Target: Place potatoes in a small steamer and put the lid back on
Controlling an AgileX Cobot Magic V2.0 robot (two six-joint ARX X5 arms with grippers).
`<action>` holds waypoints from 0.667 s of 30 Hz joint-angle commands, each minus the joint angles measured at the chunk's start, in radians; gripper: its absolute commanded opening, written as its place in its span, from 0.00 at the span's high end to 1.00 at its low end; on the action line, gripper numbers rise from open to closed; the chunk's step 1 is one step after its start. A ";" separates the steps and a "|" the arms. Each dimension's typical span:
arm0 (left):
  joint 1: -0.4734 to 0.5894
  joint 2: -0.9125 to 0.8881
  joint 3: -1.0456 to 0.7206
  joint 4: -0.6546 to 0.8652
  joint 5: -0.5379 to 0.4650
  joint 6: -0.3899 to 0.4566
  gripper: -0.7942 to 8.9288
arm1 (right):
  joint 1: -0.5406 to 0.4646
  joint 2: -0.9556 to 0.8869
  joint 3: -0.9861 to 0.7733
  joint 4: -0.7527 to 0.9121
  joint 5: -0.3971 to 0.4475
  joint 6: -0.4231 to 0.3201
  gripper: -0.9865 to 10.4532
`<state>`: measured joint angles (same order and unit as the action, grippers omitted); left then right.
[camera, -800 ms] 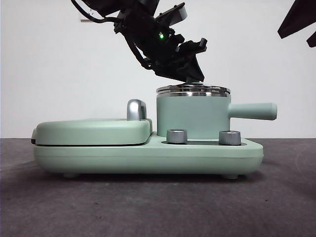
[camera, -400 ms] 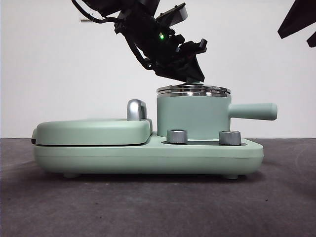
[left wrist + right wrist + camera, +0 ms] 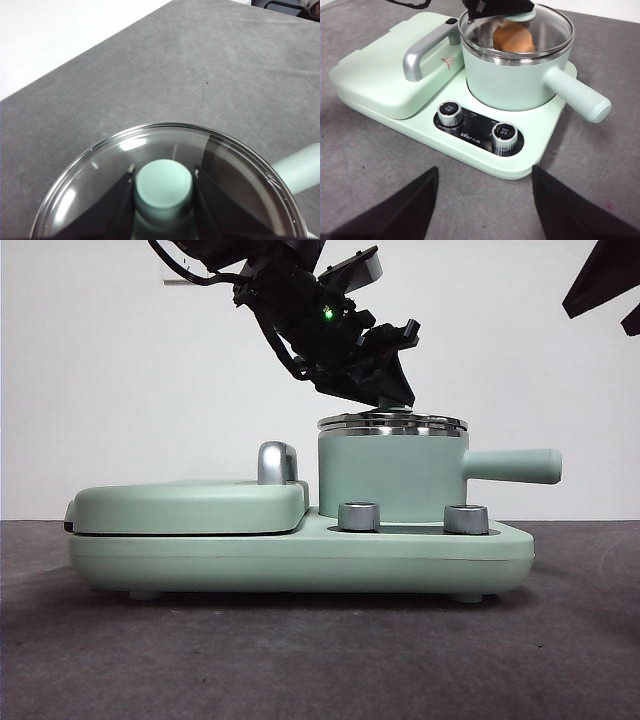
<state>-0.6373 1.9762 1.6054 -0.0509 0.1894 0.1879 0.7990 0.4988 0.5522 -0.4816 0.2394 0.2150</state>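
The mint-green small steamer (image 3: 390,475) stands on the right of its base unit, its side handle (image 3: 512,466) pointing right. The glass lid (image 3: 392,422) lies flat on the steamer's steel rim. My left gripper (image 3: 392,395) comes down from the upper left. In the left wrist view its jaws (image 3: 164,185) close on either side of the lid's mint-green knob (image 3: 164,192). The orange-brown potato (image 3: 512,37) shows through the lid inside the steamer (image 3: 512,82). My right gripper (image 3: 482,200) is open and empty, held high off to the right (image 3: 605,285).
The flat hinged grill plate (image 3: 190,505) with a steel handle (image 3: 275,462) takes up the left half of the base unit. Two steel dials (image 3: 358,516) (image 3: 465,518) sit at the front. The unit stands on a grey mat (image 3: 320,660).
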 commanded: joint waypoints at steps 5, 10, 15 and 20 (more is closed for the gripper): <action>-0.003 0.040 0.008 -0.036 -0.006 0.037 0.69 | 0.010 0.002 0.001 0.008 0.005 0.013 0.66; -0.003 0.017 0.008 -0.035 -0.006 0.030 0.60 | 0.010 0.002 0.001 0.007 0.005 0.013 0.66; -0.002 -0.037 0.008 -0.038 -0.005 0.005 0.59 | 0.010 0.002 0.001 0.007 0.005 0.013 0.66; 0.013 -0.117 0.008 -0.041 0.013 -0.096 0.59 | 0.010 0.002 0.001 0.008 0.005 0.013 0.66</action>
<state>-0.6250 1.8717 1.5951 -0.1078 0.1947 0.1440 0.7990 0.4988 0.5522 -0.4816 0.2394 0.2153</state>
